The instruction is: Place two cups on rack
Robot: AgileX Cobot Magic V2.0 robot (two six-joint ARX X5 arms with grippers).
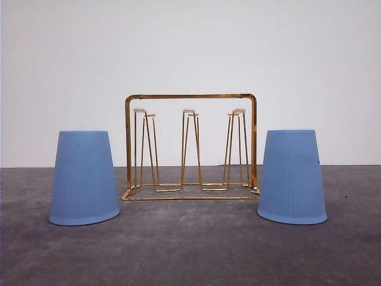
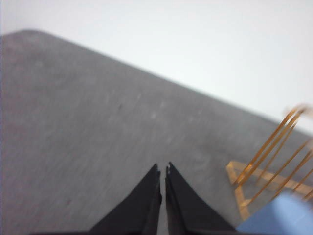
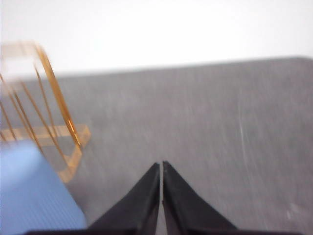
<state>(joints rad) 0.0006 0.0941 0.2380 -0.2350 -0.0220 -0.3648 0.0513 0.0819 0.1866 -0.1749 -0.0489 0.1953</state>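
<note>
Two light blue ribbed cups stand upside down on the grey table, one cup (image 1: pixel 84 179) left of the rack and the other cup (image 1: pixel 292 177) right of it. The gold wire rack (image 1: pixel 190 146) stands between them with its white-tipped prongs bare. My left gripper (image 2: pixel 163 170) is shut with nothing in it, above bare table, with a corner of the left cup (image 2: pixel 283 218) and the rack's end (image 2: pixel 274 166) off to one side. My right gripper (image 3: pixel 161 165) is likewise shut and holds nothing; the right cup (image 3: pixel 29 196) and the rack's other end (image 3: pixel 54 122) lie beside it.
The grey table (image 1: pixel 190 250) ends at a plain white wall (image 1: pixel 190 47) behind the rack. Open tabletop lies in front of both cups and under both grippers.
</note>
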